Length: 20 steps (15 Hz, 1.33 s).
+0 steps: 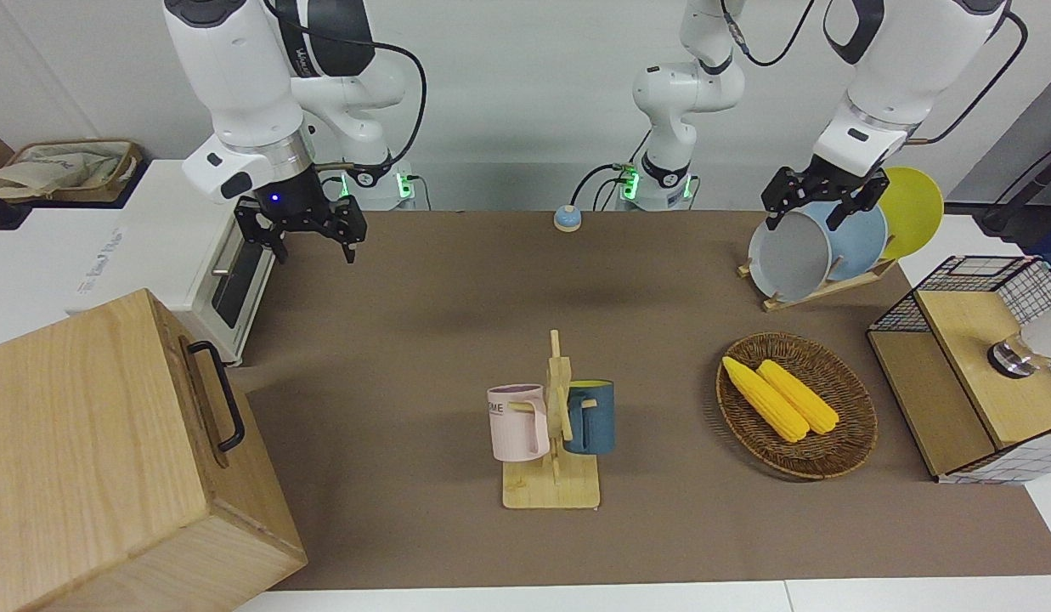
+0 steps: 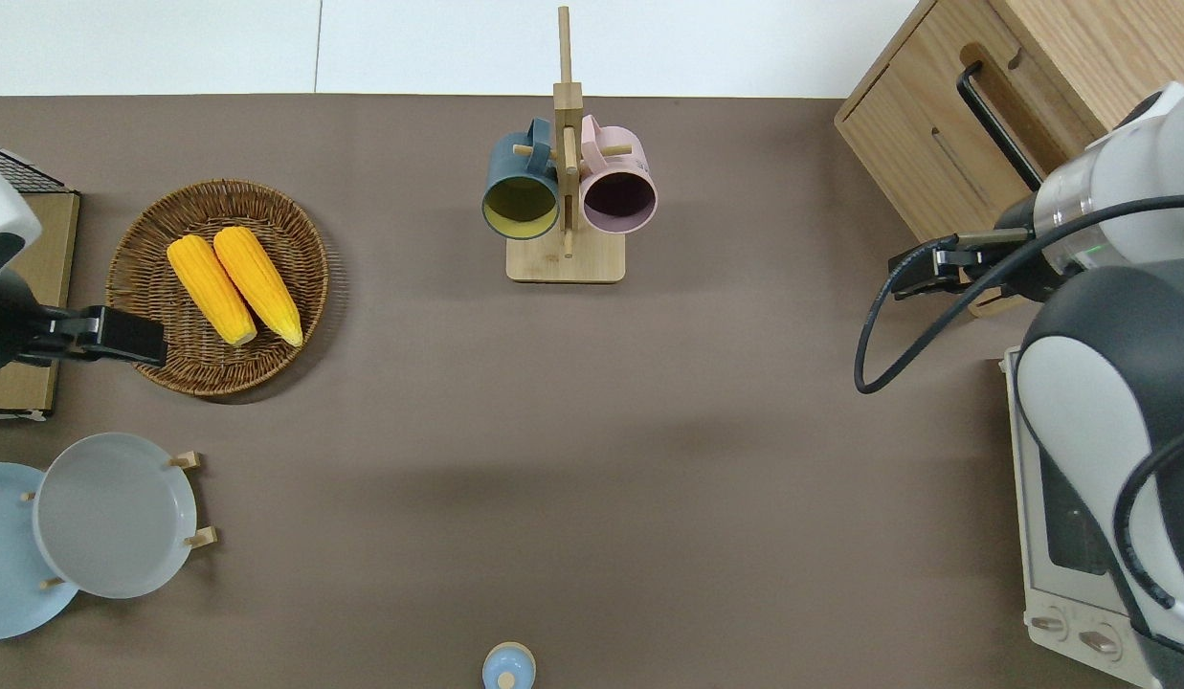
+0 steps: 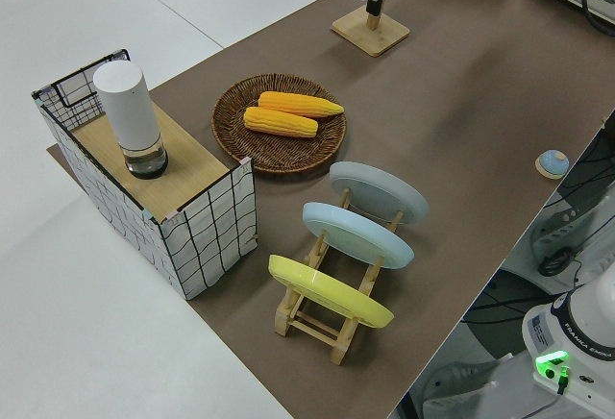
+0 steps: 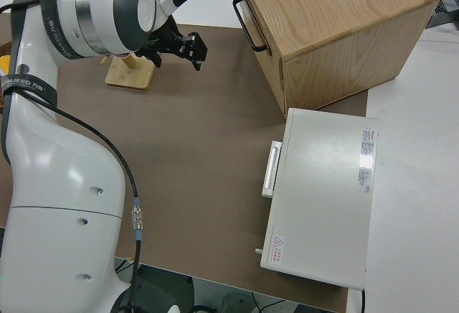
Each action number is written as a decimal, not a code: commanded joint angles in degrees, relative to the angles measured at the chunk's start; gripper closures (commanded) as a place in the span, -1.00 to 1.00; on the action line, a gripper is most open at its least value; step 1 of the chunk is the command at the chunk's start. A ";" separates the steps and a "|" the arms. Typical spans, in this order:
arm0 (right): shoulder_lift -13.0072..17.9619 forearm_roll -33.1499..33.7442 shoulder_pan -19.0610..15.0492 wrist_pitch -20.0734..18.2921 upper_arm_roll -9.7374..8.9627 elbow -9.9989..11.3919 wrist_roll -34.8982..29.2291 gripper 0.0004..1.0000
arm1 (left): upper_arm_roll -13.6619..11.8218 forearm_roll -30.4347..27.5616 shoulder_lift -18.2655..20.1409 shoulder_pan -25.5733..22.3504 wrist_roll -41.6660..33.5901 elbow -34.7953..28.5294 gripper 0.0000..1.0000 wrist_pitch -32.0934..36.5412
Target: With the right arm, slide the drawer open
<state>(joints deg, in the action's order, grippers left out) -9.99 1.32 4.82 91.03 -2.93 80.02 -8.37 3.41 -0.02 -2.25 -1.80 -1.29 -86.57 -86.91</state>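
Open and empty, the fingers of the right gripper point(image 1: 308, 231) hang splayed above the brown table mat point(image 1: 457, 340), with nothing between them. The right arm bends down from its base in the front view, its wrist pointing down, the gripper in the air close to the white toaster oven point(image 1: 198, 255) and short of the big pale wooden box point(image 1: 109, 459). The overhead view shows the right gripper point(image 2: 922, 271) over the mat just beside the box's front corner, near the drawer point(image 2: 946, 144) but not touching its black bar handle point(image 2: 995, 124). The drawer sits flush in the box at the right arm's end of the table, farther from the robots than the oven. The right side view shows the box's top and the oven's top with its door handle, with the gripper point(image 4: 188, 47) apart from the drawer front. The left arm is parked; its gripper point(image 1: 822, 200) shows spread fingers holding nothing in the front view. The left side view shows the wire-mesh cabinet point(image 3: 154, 198) with a white cylinder point(image 3: 130, 116) standing on it. Across the mat stand a mug tree point(image 1: 557, 416) with a pink mug point(image 1: 518, 422) and a blue mug point(image 1: 595, 416), a wicker basket point(image 1: 839, 459) with two corn cobs point(image 1: 780, 398), and a plate rack point(image 1: 818, 285) with three plates.
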 commanded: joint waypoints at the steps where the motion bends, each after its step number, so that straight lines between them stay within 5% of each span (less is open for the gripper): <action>1: -0.12 -1.05 -1.73 -0.59 -0.41 0.14 -0.23 -0.97 | 0.37 0.98 -0.65 -0.22 -0.56 1.49 -0.99 1.13; 14: -0.12 -1.32 -1.31 -1.20 -0.49 -0.92 0.37 -0.96 | 0.37 0.98 -0.65 -0.22 -0.56 1.49 -0.99 1.13; 20: -0.12 3.49 -0.25 -3.49 -1.28 -0.92 0.81 -0.96 | 0.37 0.98 -0.65 -0.22 -0.56 1.40 -0.99 1.13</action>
<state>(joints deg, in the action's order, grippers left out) -10.15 1.50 4.28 88.97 -3.29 79.62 -8.41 3.41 -0.02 -2.25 -1.80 -1.29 -86.57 -86.91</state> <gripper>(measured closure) 0.018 0.004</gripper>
